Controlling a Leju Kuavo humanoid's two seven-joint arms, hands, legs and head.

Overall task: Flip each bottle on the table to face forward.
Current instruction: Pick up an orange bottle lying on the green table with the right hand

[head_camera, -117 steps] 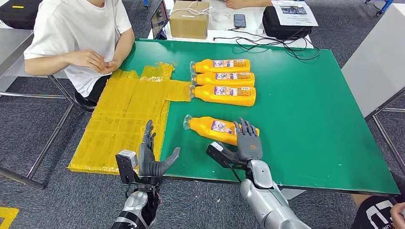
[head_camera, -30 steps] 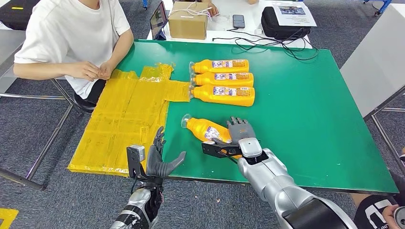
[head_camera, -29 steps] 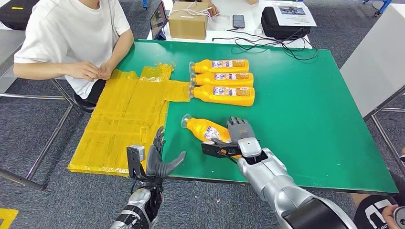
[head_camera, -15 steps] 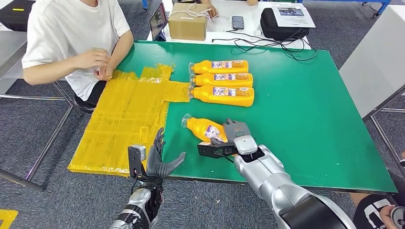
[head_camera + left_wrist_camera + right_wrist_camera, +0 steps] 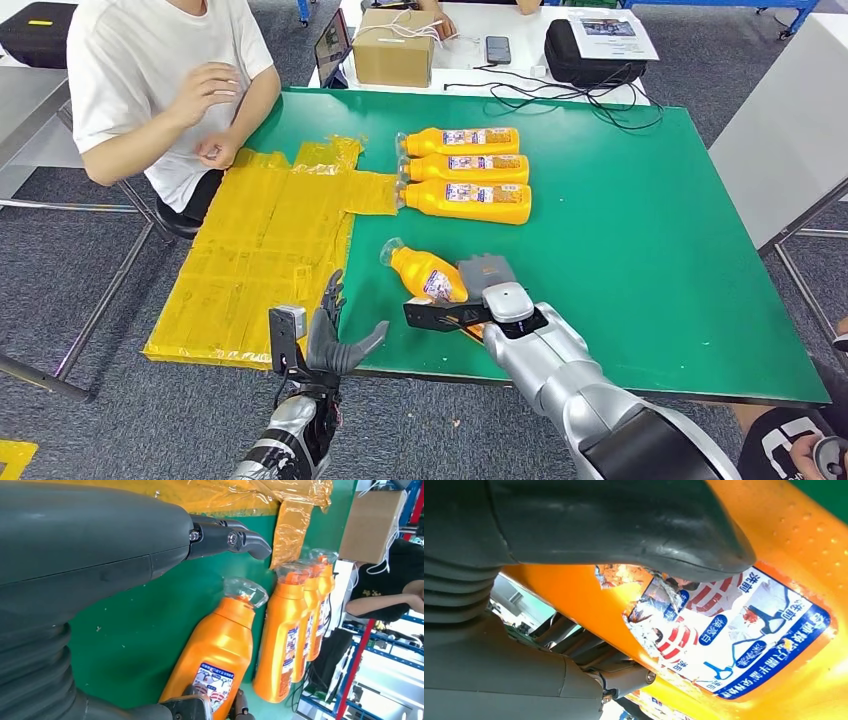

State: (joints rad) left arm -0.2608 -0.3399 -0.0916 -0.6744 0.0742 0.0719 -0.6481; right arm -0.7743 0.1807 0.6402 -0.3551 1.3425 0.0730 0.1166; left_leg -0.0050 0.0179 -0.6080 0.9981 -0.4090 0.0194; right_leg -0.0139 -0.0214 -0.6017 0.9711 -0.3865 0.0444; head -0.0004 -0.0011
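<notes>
Right hand [image 5: 487, 290] clamped on near bottle [image 5: 425, 274], tilted on green table [image 5: 640, 230]; left hand [image 5: 332, 335] empty, fingers apart.

Four orange plastic bottles with clear caps: three [image 5: 466, 141] [image 5: 467, 167] [image 5: 466, 199] side by side near the green table's far edge, one [image 5: 428, 274] near its front edge. One brown cardboard box [image 5: 394, 45].

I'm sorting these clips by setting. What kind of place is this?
Probably a lab or workshop used for robot testing: a green work table with orange bottles laid out in a row, a side table holding a cardboard box and cables, grey carpet, and blue racking behind.
</notes>
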